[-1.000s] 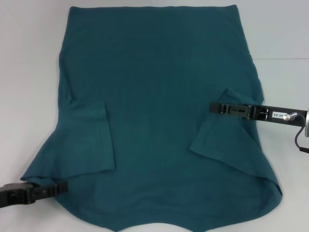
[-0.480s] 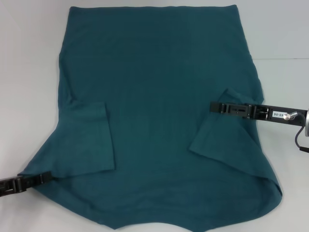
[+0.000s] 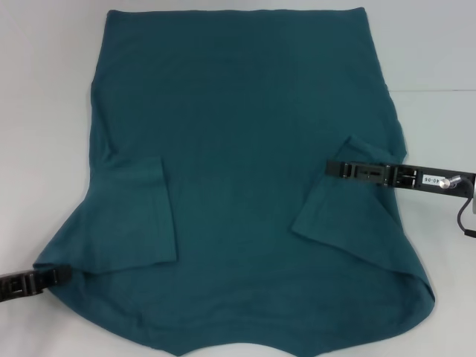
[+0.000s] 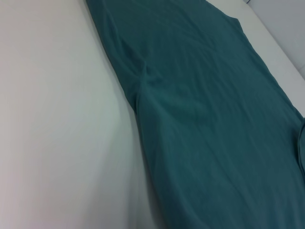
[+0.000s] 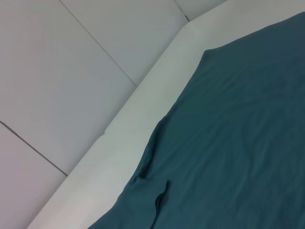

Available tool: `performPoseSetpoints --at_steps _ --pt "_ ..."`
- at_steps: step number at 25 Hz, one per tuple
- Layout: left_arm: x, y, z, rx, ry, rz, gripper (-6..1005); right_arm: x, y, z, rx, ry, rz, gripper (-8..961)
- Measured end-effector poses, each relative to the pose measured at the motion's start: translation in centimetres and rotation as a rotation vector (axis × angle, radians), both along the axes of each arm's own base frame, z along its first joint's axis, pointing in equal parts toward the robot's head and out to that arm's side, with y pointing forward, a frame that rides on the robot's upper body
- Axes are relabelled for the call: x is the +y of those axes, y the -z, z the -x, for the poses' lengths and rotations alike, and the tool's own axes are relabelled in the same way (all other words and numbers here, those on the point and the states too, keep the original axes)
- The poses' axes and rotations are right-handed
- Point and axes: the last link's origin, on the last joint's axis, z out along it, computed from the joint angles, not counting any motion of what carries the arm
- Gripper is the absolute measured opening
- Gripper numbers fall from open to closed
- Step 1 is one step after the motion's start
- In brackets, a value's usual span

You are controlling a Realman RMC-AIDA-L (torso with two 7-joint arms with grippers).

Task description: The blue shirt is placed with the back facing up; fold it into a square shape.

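Observation:
The blue shirt [image 3: 238,149] lies flat on the white table, plain side up, hem at the far side. Both short sleeves are folded inward onto the body, the left sleeve [image 3: 137,216] and the right sleeve [image 3: 342,216]. My left gripper [image 3: 59,274] is low at the shirt's near left edge, its tip at the cloth's border. My right gripper [image 3: 332,169] reaches in from the right, over the top of the folded right sleeve. The left wrist view shows the shirt [image 4: 214,119] beside bare table. The right wrist view shows the shirt [image 5: 238,143] near the table edge.
The white table [image 3: 37,111] shows bare to the left and right of the shirt. Its edge [image 5: 143,105] and the grey tiled floor [image 5: 71,71] show in the right wrist view. A cable [image 3: 462,216] hangs from the right arm.
My left gripper has drawn back to the left, off the shirt's lower left part to its edge. My right gripper has barely moved. The shirt has not moved, except slightly at its lower left edge.

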Motion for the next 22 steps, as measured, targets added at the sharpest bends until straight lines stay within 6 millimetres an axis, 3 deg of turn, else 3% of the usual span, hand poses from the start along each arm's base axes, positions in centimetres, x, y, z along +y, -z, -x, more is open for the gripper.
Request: performPoseSetpoints --at_steps 6,13,22 --pt "0.0 0.0 -0.5 -0.020 0.020 0.019 15 -0.5 -0.4 -0.2 -0.006 -0.017 0.026 924" --pt "0.1 0.0 -1.0 -0.048 0.037 0.029 15 -2.2 -2.0 -2.9 -0.080 0.067 0.148 922" --pt "0.1 0.3 -1.2 -0.074 0.028 0.018 15 -5.3 -5.4 -6.9 -0.105 0.208 0.148 922"
